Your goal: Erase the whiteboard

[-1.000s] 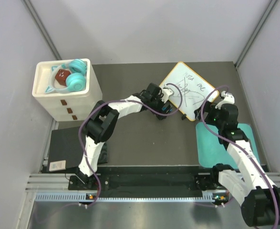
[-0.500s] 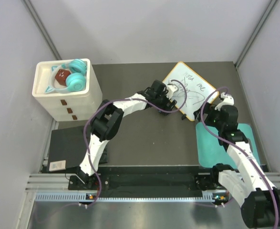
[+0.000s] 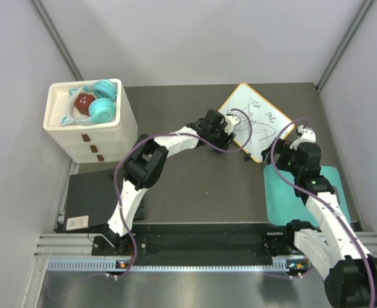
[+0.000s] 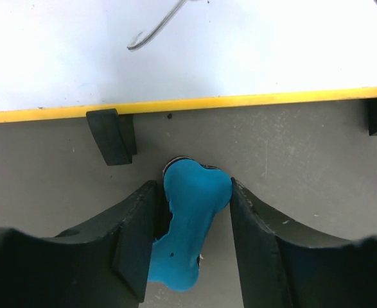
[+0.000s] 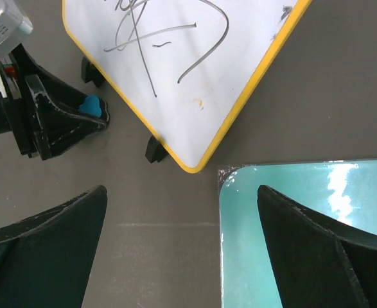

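Observation:
The whiteboard [image 3: 257,120] lies tilted at the back of the table, white with a yellow frame and dark scribbles on it; in the wrist views the whiteboard [image 4: 239,51] [image 5: 194,64] shows black clips [image 4: 111,135] on its near edge. Just off that edge sits a blue eraser [image 4: 191,212] on the grey tabletop. My left gripper [image 4: 193,192] is shut on the blue eraser, a finger pressed to each side. From the right wrist view, the left gripper [image 5: 79,119] and the eraser [image 5: 90,104] sit left of the board. My right gripper [image 5: 182,192] hangs open and holds nothing, near the board's lower corner.
A teal mat [image 3: 337,179] [image 5: 304,224] lies under the right arm, just short of the board's corner. A white drawer box [image 3: 105,138] holding teal headphones [image 3: 99,106] stands at the back left. A black pad [image 3: 88,196] lies at the front left. Grey walls enclose the table.
My left gripper slid toward the whiteboard's near edge and its jaws closed from wide open onto the blue eraser. The right arm barely moved.

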